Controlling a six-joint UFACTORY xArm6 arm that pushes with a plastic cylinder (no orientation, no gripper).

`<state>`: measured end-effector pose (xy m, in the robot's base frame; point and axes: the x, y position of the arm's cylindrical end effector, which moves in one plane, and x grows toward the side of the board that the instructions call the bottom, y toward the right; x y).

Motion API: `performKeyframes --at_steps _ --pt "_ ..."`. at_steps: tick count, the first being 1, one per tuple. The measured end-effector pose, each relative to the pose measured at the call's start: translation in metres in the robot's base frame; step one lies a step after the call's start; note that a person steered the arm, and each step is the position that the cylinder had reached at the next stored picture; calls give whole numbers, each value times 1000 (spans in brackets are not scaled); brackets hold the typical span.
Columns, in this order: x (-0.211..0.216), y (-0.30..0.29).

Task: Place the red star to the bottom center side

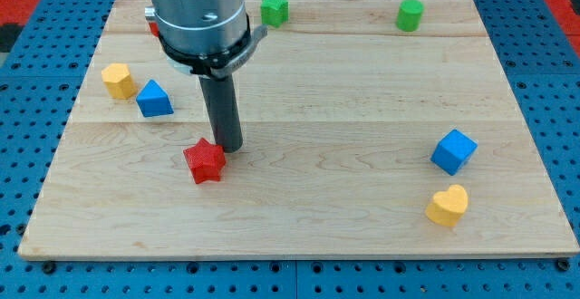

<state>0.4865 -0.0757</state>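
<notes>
The red star (205, 161) lies on the wooden board (308, 199), left of the middle and a little below mid-height. My tip (228, 147) stands just above and to the right of the star, touching or almost touching its upper right point. The rod rises from there to the arm's grey body (199, 14) at the view's top left.
A blue triangular block (154, 99) and a yellow block (118, 80) lie at the left. A green star (275, 9) and a green cylinder (410, 14) lie along the top. A blue cube (453, 150) and a yellow heart (448, 206) lie at the right. A red block (153, 27) peeks from behind the arm.
</notes>
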Motion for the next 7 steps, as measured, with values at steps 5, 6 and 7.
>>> performKeyframes --at_steps 5,6,7 --pt "22 13" --pt "-7 23" --pt "-8 42"
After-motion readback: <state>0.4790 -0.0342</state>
